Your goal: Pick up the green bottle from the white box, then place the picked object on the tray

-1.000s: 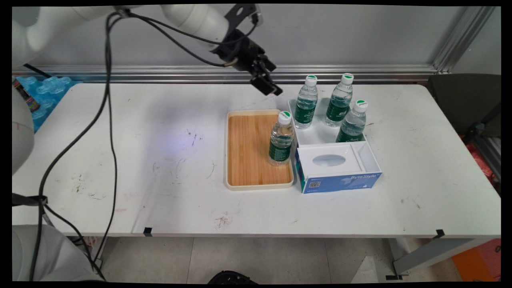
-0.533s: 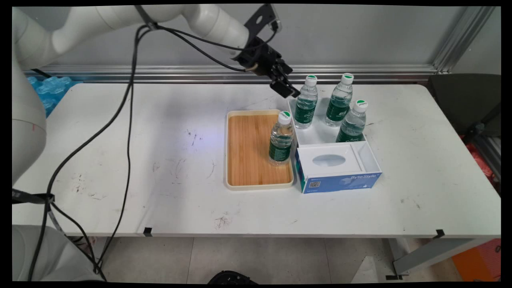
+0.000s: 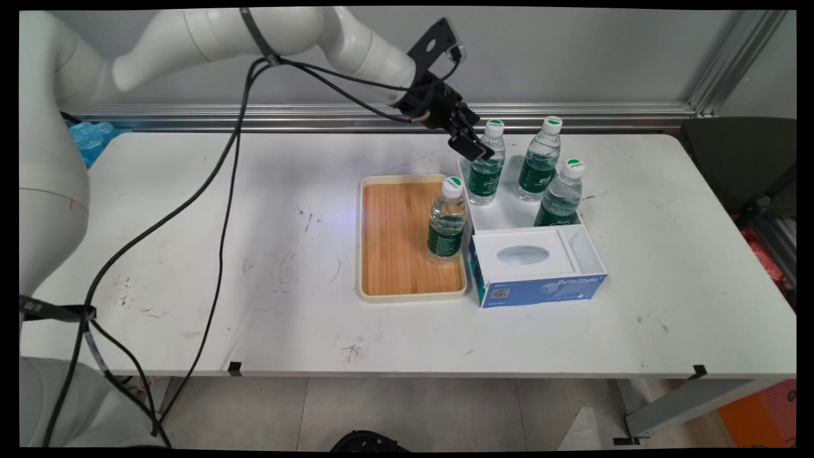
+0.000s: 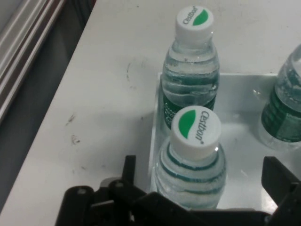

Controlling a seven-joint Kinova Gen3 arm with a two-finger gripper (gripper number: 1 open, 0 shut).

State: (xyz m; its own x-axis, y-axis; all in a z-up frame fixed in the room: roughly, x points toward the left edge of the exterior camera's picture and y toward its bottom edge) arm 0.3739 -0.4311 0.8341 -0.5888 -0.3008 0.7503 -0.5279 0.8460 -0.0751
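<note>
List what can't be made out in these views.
- Main view: the gripper covers part of the rear left bottle; whether they touch cannot be told.
- Main view: the tissue box hides the base of the front bottle.
- Hand view: the picture's right edge cuts off the right-hand bottle; its cap is out of view.

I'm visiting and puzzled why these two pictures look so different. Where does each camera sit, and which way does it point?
Main view: fixed above the table's near side, looking across to the wall; shows the white arm, cables and gripper.
Hand view: mounted on the hand, looking along the gripper at water bottles in the white tray; shows black linkage and two fingers.
Shared: the nearest water bottle, gripper, tray.
</note>
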